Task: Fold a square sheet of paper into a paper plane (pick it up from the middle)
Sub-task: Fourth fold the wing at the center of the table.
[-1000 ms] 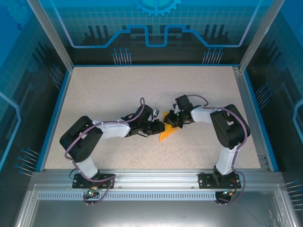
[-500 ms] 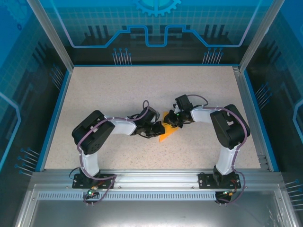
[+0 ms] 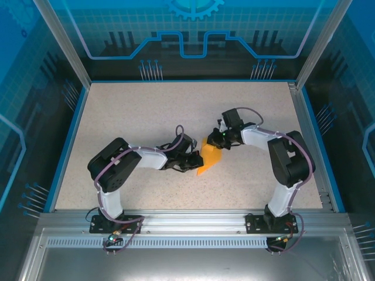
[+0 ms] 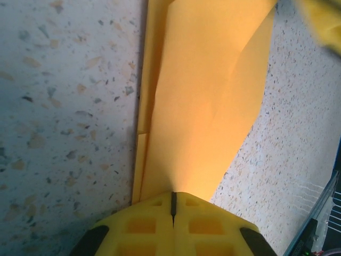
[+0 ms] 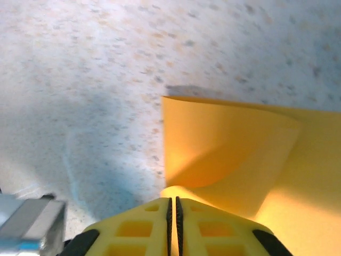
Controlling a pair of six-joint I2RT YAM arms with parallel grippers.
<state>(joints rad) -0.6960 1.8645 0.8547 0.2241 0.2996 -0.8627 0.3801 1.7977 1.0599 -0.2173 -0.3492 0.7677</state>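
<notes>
1. The orange paper point(image 3: 210, 159) sits roughly mid-worktop point(image 3: 135, 111), partly folded, between the two arms.
2. The left end effector point(image 4: 173, 201) is clamped right down on the paper's left edge, pads squeezed together with just the sheet between them.
3. The right end effector point(image 5: 172, 204) is almost closed too. It looks like it's next to a curled-up flap on the far side, but it's a bit blurry there.
4. The lower layer lies flat on the worktop.
</notes>
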